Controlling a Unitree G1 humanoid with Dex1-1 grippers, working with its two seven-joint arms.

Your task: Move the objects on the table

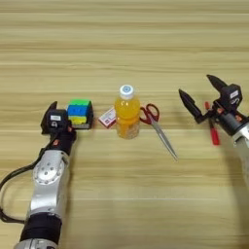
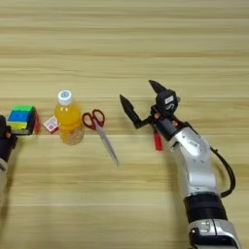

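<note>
Nearest, along the tabletop (image 1: pixel 126 204): two silver forearms reaching up from the bottom edge, left one at the left side, right one at the right, each set to cover its own half of the row of objects

Left pincer (image 1: pixel 54 116) just beside the multicoloured puzzle cube (image 1: pixel 80 113), at its left face; those fingers are apart; cannot tell whether touching the cube. Probably drawing away from the cube, the closest item on that side

Right pincer (image 2: pixel 144 103) released, two black fingers spread wide in a V, grasping nothing, poised above the red pen (image 2: pixel 157 140) with the pen's upper part hidden under the wrist. Likely opened that wide to straddle the thin pen before closing

Mid-row, left to right: red-and-white small box (image 1: pixel 107 117) lying flat between cube and bottle, touching or nearly touching the bottle; orange-juice bottle (image 1: pixel 127 115) upright, white cap up; red-handled scissors (image 1: pixel 158 125) flat, handles just beside the bottle, blades angled down toward the right, well apart from the pen

Farther off: only bare planks
</note>
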